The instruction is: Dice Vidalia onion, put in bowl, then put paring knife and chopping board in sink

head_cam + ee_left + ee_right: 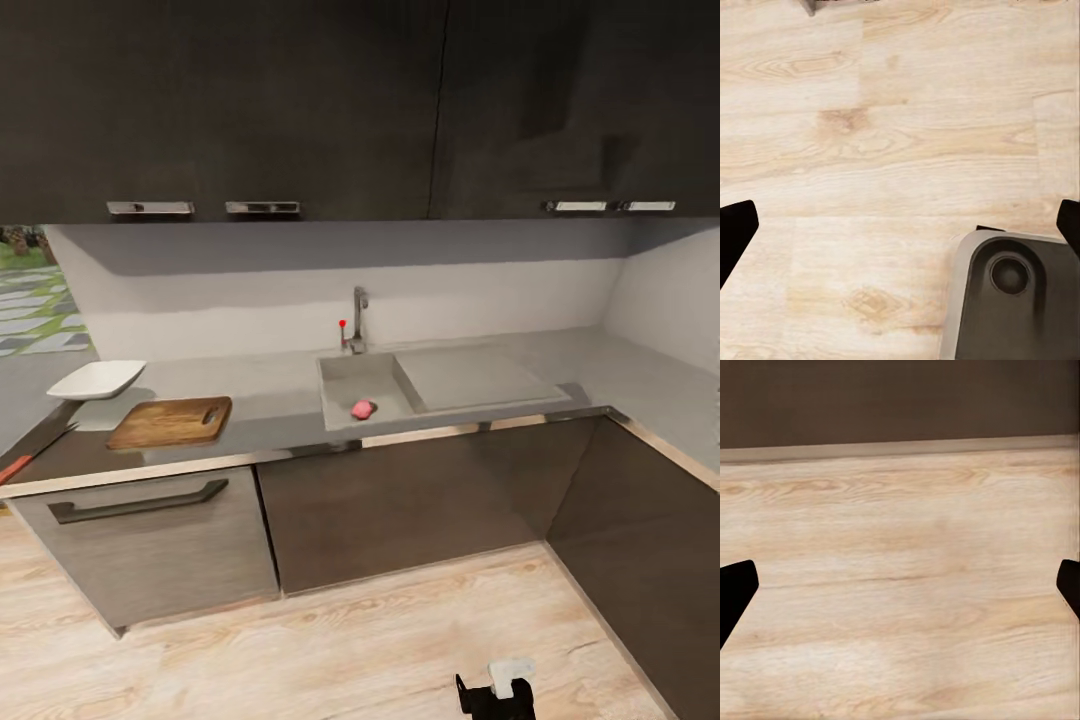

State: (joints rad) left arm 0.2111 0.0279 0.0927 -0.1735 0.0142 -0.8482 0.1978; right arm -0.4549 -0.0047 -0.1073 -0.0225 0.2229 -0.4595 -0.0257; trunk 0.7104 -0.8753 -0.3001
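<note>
Head view: chopping board [170,422] lies lengthwise along countertop [270,415]; both grippers released.

The kitchen is lit softly and evenly, with no hard glare. A broad shadow is cast by the upper cabinets [300,100] across the top of the backsplash [330,290]. The grey surface [270,405] is given a dull sheen. Straight lines stay straight toward the head view's edges. The render is slightly soft throughout; the floor [900,150] is brightly lit.
</note>
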